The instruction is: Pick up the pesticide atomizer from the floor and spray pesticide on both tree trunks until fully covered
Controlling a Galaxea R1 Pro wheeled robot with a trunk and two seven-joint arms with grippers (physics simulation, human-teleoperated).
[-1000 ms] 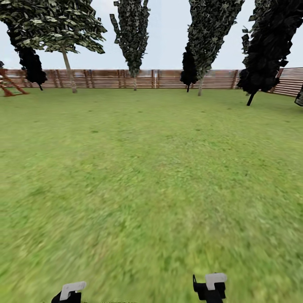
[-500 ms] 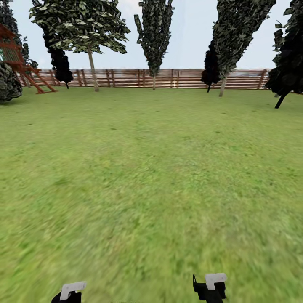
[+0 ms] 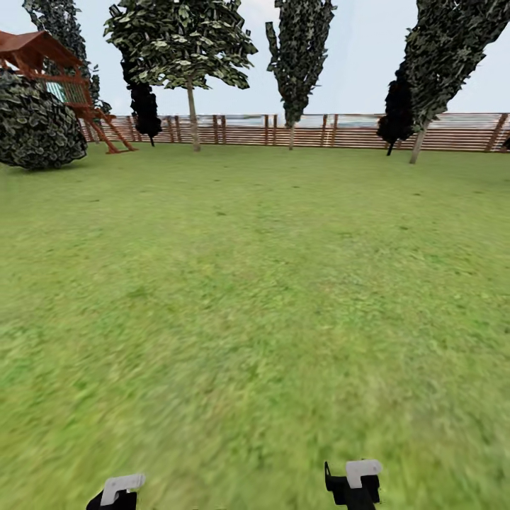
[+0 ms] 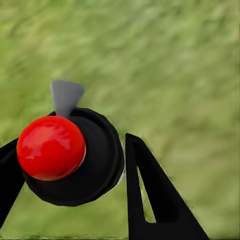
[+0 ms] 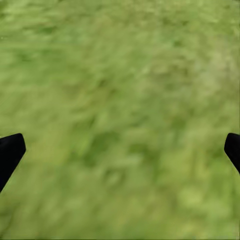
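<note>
In the left wrist view my left gripper is shut on the pesticide atomizer, a black round body with a glossy red knob and a grey nozzle, held over grass. My right gripper is open, its black fingertips wide apart above bare lawn. The head view takes in the garden lawn up to the brown slat fence. Far off along the fence stand a pale-trunked tree with spreading foliage, a narrow one and a leaning one. No pale specks show on any trunk.
A round dark bush and a red-brown wooden play tower stand at the far left. Thin black-foliaged trees grow by the fence. Open grass stretches between me and the trees.
The whole head view has shifted right, so the camera has turned left; the bush and play tower have come into sight. Both arms hold their places in the picture.
</note>
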